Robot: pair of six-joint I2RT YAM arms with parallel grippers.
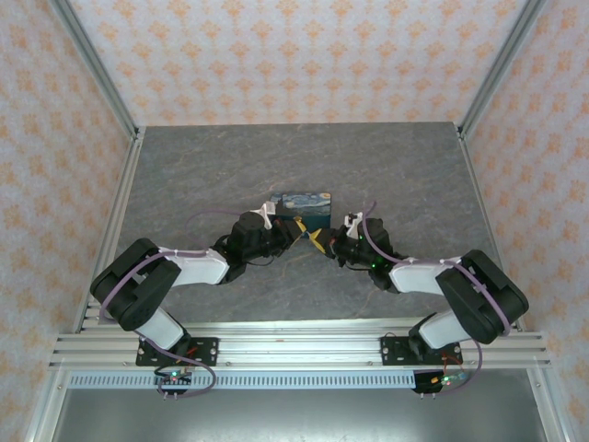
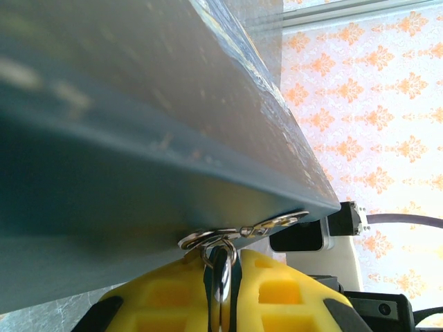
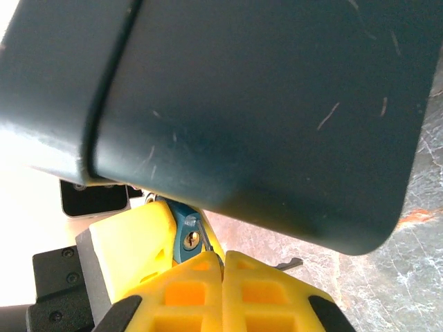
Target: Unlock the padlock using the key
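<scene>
Converging at mid-frame in the top view, left gripper (image 1: 296, 230) and right gripper (image 1: 322, 242) meet tip to tip just below the painted box (image 1: 306, 206) on the grey table (image 1: 396, 166)

Left wrist view: teal box side across the upper frame. Yellow fingers (image 2: 166, 297) at bottom centre are clenched on a slim dark body. A silver loop rises from it to linked metal rings (image 2: 208, 240) at the box's lower edge

Right wrist view: padlock (image 3: 188, 238) at lower left of centre, tucked under the dark box side, blue body, brass keyhole facing the camera. It touches the left gripper's yellow finger beside it. Right gripper's own fingers at bottom centre are pressed together just beneath the padlock. Cannot tell whether a key sits in that seam
</scene>
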